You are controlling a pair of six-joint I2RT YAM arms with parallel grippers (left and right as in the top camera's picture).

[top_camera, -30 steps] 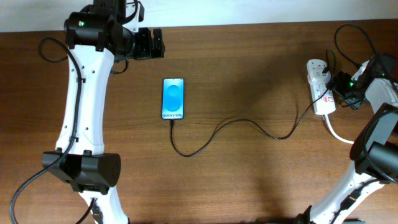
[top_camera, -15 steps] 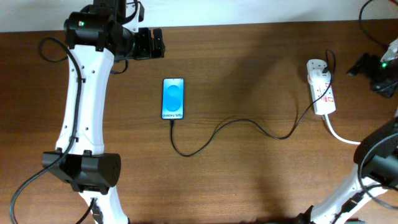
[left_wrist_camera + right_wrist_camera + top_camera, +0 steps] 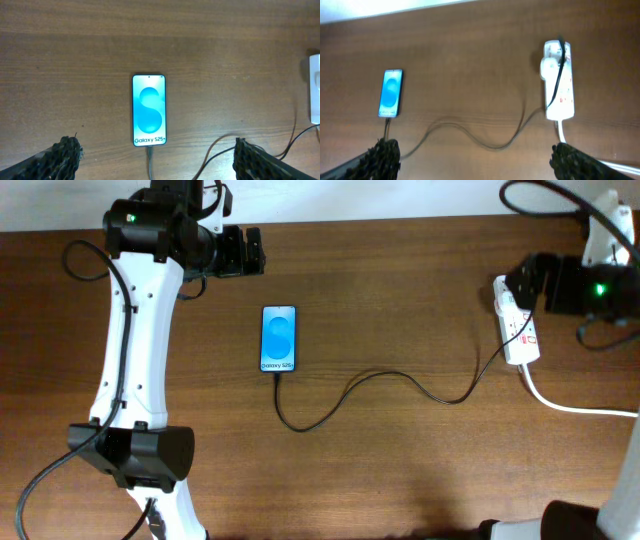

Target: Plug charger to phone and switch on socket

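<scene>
The charger (image 3: 400,377) already meets the bottom edge of the phone (image 3: 279,338), and its far end sits in the socket (image 3: 518,325), well right of the phone. Switching on likely remains, though that is unreadable here. The left hand (image 3: 250,250) hangs released up-left of the phone. The right hand (image 3: 522,283), also spread and empty, hovers by the socket. The phone is a glossy slab, the charger thin and limp, the socket hard white plastic, the table (image 3: 400,470) grained wood.
</scene>
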